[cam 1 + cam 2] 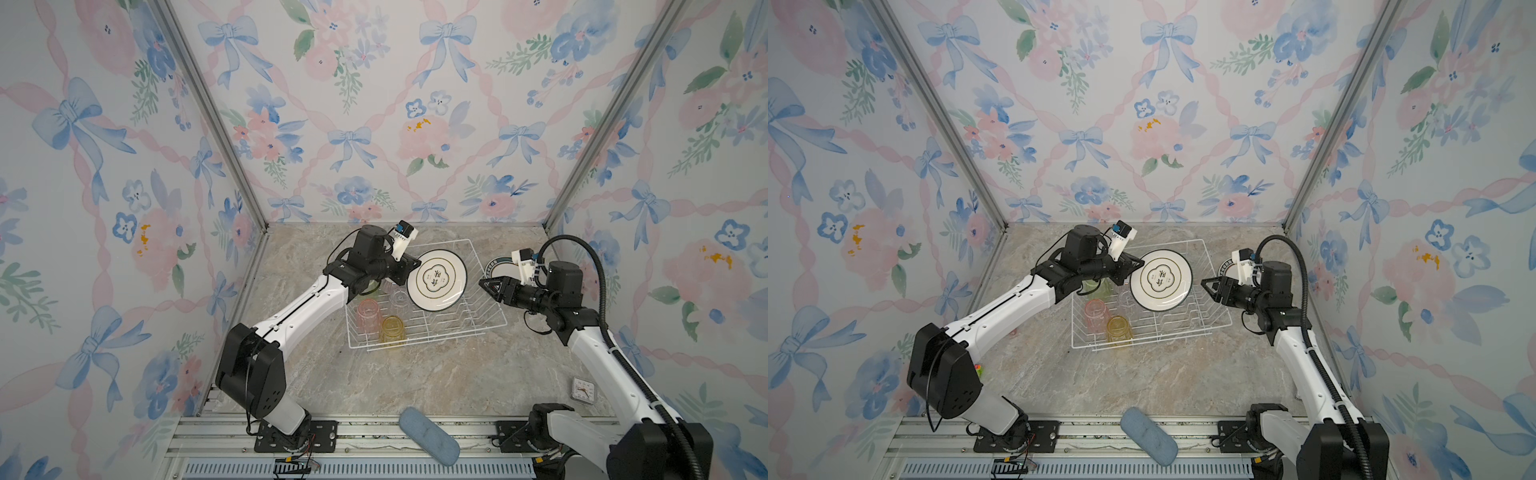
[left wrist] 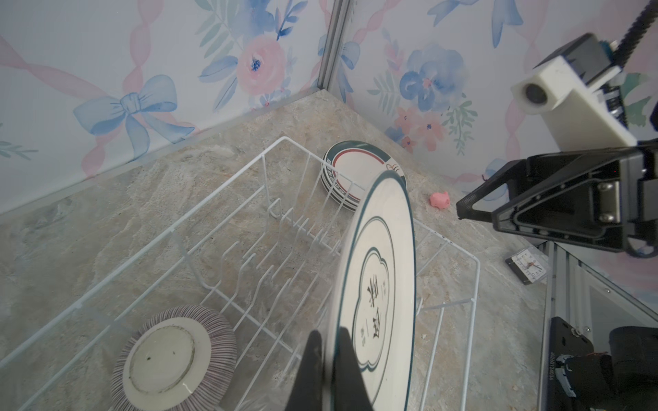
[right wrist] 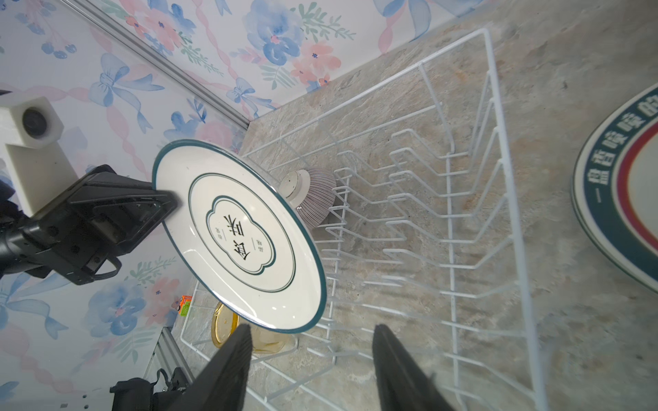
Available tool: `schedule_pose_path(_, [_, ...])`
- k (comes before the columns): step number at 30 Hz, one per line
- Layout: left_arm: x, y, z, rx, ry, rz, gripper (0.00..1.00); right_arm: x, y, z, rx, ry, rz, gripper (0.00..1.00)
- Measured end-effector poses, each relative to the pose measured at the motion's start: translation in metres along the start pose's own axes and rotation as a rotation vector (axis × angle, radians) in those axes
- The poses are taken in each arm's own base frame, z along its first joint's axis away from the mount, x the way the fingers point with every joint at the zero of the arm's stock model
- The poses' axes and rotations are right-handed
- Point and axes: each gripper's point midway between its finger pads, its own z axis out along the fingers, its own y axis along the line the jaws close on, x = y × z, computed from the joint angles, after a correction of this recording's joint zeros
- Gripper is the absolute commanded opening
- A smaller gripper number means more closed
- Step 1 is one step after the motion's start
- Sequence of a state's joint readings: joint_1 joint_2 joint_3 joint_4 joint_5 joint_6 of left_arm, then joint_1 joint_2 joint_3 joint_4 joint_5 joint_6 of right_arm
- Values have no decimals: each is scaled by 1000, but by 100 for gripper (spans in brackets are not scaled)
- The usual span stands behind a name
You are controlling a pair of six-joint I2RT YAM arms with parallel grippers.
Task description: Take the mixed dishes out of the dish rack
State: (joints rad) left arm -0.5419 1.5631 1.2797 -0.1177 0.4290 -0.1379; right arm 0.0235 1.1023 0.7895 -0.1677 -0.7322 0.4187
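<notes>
My left gripper (image 1: pixel 417 265) (image 2: pixel 329 338) is shut on the rim of a white dark-rimmed printed plate (image 1: pixel 436 279) (image 3: pixel 242 238) and holds it tilted above the white wire dish rack (image 1: pixel 457 330) (image 2: pixel 220 192). The right gripper (image 1: pixel 483 284) (image 3: pixel 311 331) stands open just right of the plate, with nothing between its fingers. In the rack sit a pink tumbler (image 1: pixel 369 313), a yellow tumbler (image 1: pixel 392 329), a clear tumbler (image 1: pixel 400 298) and an upturned striped ribbed bowl (image 2: pixel 174 356). A stack of plates (image 1: pixel 496 266) (image 2: pixel 352 174) lies on the table beside the rack's far right corner.
A blue oblong pad (image 1: pixel 428 434) lies at the table's front edge. A small clock (image 1: pixel 583 390) sits near the right arm's base. A small pink toy (image 2: pixel 438 199) lies by the plate stack. Papered walls close in the back and both sides.
</notes>
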Motion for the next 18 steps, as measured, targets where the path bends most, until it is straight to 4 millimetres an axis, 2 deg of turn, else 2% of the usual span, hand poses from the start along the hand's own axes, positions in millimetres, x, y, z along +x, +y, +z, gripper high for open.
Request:
schedule_pose_path(4, [1, 0, 0, 53, -30, -50, 0, 8, 0, 12, -49, 35, 25, 56])
schedule_pose_path(12, [-13, -13, -2, 155, -94, -83, 0, 16, 20, 29, -134, 75, -8, 54])
schedule_pose_path(18, [-19, -20, -3, 201, -119, -89, 0, 15, 20, 37, -149, 77, 1, 48])
